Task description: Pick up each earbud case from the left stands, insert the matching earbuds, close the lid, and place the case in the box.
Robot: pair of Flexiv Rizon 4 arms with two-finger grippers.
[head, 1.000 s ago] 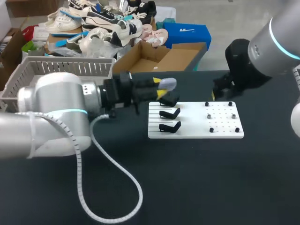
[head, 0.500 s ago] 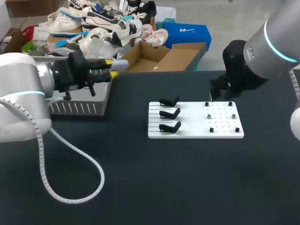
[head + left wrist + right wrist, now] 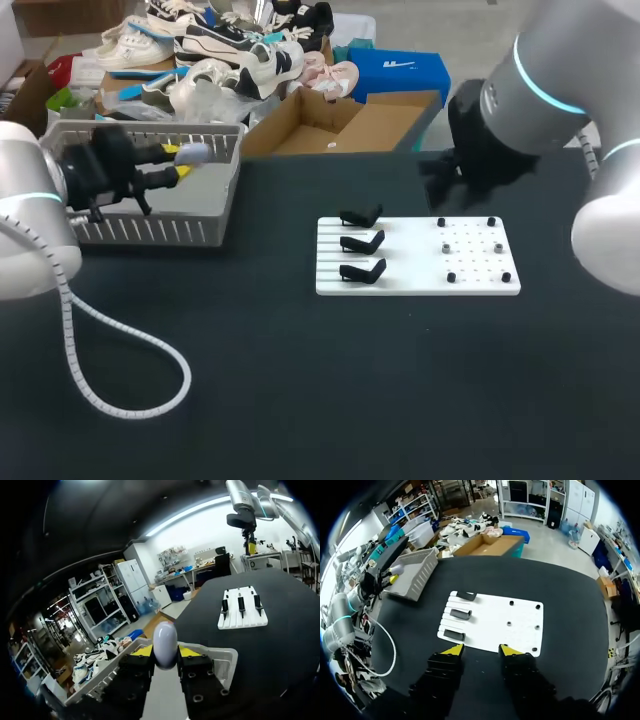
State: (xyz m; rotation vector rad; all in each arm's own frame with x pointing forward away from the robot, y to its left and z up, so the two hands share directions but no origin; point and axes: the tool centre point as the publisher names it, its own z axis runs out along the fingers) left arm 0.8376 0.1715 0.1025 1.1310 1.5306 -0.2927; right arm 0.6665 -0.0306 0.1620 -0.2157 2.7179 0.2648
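Observation:
My left gripper point(image 3: 180, 160) is shut on a pale, rounded earbud case point(image 3: 193, 152) and holds it above the white slatted basket point(image 3: 150, 225) at the table's far left. In the left wrist view the case point(image 3: 165, 644) sits upright between the yellow-tipped fingers point(image 3: 142, 651), with the basket rim point(image 3: 225, 662) below. Three black stands point(image 3: 362, 242) on the left side of the white board point(image 3: 418, 283) are empty. My right gripper point(image 3: 481, 651) is open and holds nothing; it hovers over the near edge of the board point(image 3: 495, 625), as its wrist view shows it.
Small black pegs point(image 3: 470, 248) stick up from the board's right half. The left arm's white coiled cable point(image 3: 130, 385) loops over the dark tabletop near the front left. The right arm's dark wrist point(image 3: 480, 150) hangs above the board's far edge.
The left arm has swung left with the case, from above the stands to over the basket. The right arm has shifted slightly left.

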